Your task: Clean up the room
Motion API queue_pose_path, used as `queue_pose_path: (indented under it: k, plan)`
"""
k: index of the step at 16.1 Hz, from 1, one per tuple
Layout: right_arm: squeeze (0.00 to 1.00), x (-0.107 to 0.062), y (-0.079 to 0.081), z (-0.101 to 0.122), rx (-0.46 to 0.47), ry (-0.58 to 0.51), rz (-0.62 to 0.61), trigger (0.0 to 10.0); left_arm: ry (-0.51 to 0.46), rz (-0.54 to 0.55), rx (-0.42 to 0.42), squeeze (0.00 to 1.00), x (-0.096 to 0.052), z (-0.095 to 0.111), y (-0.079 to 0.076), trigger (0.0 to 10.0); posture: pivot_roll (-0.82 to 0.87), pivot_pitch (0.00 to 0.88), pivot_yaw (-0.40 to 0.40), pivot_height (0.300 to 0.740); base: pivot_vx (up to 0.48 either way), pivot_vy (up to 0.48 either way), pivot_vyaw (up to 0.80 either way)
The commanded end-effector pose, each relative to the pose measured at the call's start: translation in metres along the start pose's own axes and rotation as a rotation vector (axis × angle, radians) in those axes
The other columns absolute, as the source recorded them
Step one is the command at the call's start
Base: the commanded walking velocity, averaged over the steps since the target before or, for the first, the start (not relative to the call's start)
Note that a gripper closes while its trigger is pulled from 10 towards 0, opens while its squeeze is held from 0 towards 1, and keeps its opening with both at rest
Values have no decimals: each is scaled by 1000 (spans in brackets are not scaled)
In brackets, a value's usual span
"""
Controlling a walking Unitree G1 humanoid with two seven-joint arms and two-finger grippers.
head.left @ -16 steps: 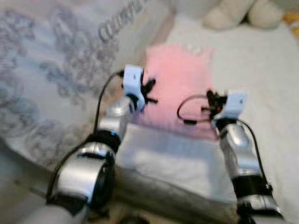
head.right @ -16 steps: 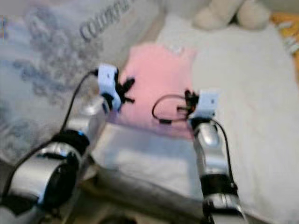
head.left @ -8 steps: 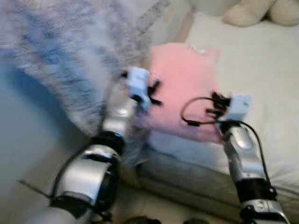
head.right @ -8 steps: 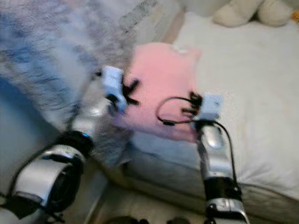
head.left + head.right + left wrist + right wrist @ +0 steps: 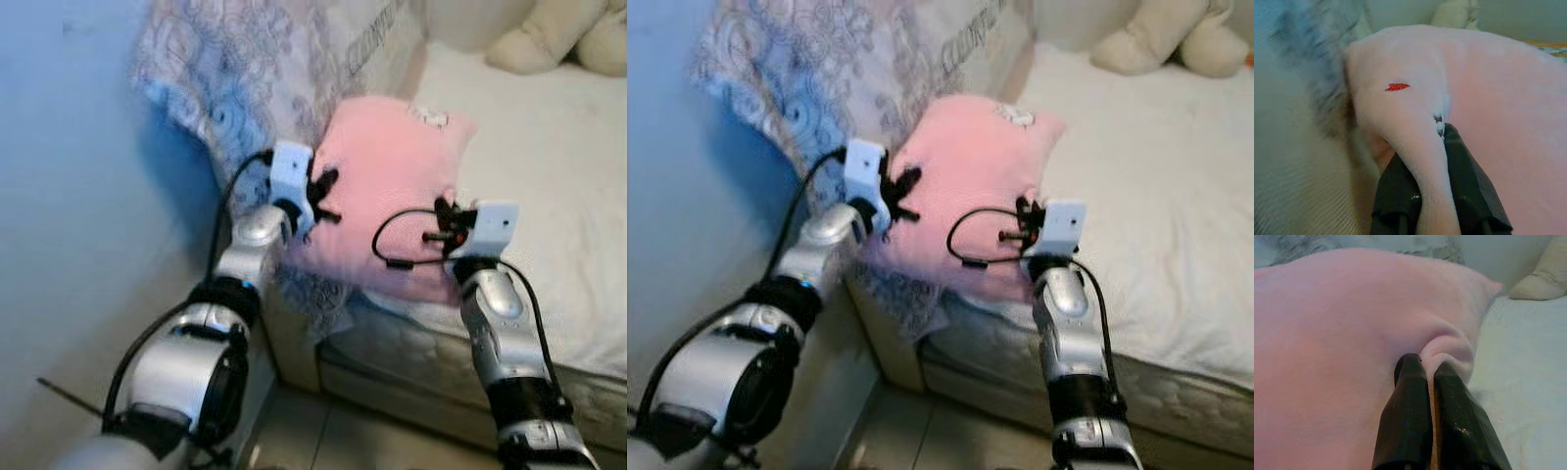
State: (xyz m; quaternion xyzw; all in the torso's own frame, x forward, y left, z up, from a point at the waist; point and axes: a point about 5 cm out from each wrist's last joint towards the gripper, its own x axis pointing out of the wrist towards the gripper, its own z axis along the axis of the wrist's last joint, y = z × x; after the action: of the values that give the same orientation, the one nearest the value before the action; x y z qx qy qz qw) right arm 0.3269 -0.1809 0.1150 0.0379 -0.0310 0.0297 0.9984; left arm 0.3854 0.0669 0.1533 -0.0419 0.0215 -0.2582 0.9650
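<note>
A pink plush pillow (image 5: 387, 186) hangs between my two arms, over the near left corner of the bed. My left gripper (image 5: 321, 195) is shut on a fold at its left edge; in the left wrist view the black fingers (image 5: 1396, 191) pinch the pink pillow (image 5: 1488, 112). My right gripper (image 5: 443, 223) is shut on the pillow's right edge, where the wrist view has both fingers (image 5: 1408, 401) squeezing a bulge of the pink pillow (image 5: 1327, 333).
The white mattress (image 5: 549, 196) stretches to the right. A blue-grey patterned blanket (image 5: 245, 78) drapes over the bed's left end. A cream soft toy (image 5: 563, 34) lies at the back. A blue wall (image 5: 69, 245) is at the left, tiled floor (image 5: 372, 441) below.
The camera has pulled back and swung, bringing the blue wall, the bed's edge and the floor into view. Both grippers keep their hold on the pillow, which now bulges up off the bed.
</note>
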Motion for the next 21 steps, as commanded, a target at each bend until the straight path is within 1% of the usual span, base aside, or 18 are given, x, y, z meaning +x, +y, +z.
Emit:
queue_pose_path:
  k: [1, 9, 12, 13, 14, 16, 18, 20, 21]
  plan:
    - [82, 3, -3, 11, -6, -45, -8, 0, -53, -18, 39, 0, 2, 13, -1, 0, -103, 0, 106, 736, 480, 0, 0]
    - [86, 2, -4, 12, -6, -49, -12, 0, -64, -40, 37, 0, 4, 15, -5, 0, -105, 0, 111, 736, 480, 0, 0]
    - [90, 5, -8, 16, -19, -52, -30, 0, -56, -60, 24, 0, 7, 15, -12, 0, -105, 0, 111, 736, 469, 0, 0]
    - [86, 6, -10, 17, -29, -45, -45, 0, -53, -60, 16, 0, 7, 15, -14, 0, -105, 0, 111, 736, 0, 0, 0]
    - [90, 9, -15, 22, -43, -51, -73, 10000, -38, -55, 10, 0, 10, 15, -16, 10000, -103, 0, 110, 736, 0, 0, 0]
    - [86, 18, -25, 33, -53, -70, -111, 10000, -18, -40, 15, 0, 13, 19, -17, 10000, -100, 0, 111, 736, 0, 0, 0]
    - [86, 31, -36, 46, -84, -81, -152, 10000, -12, -28, 30, 0, 17, 27, -15, 10000, -95, 0, 112, 736, 0, 0, 0]
    - [82, 40, -44, 51, -85, -70, -179, 10000, -6, -21, 35, 0, 20, 32, -15, 10000, -84, 0, 109, 736, 0, 0, 0]
    - [75, 41, -48, 49, -73, -48, -193, 10000, 9, -10, 32, 0, 20, 30, -15, 10000, -81, 0, 106, 736, 0, 0, 0]
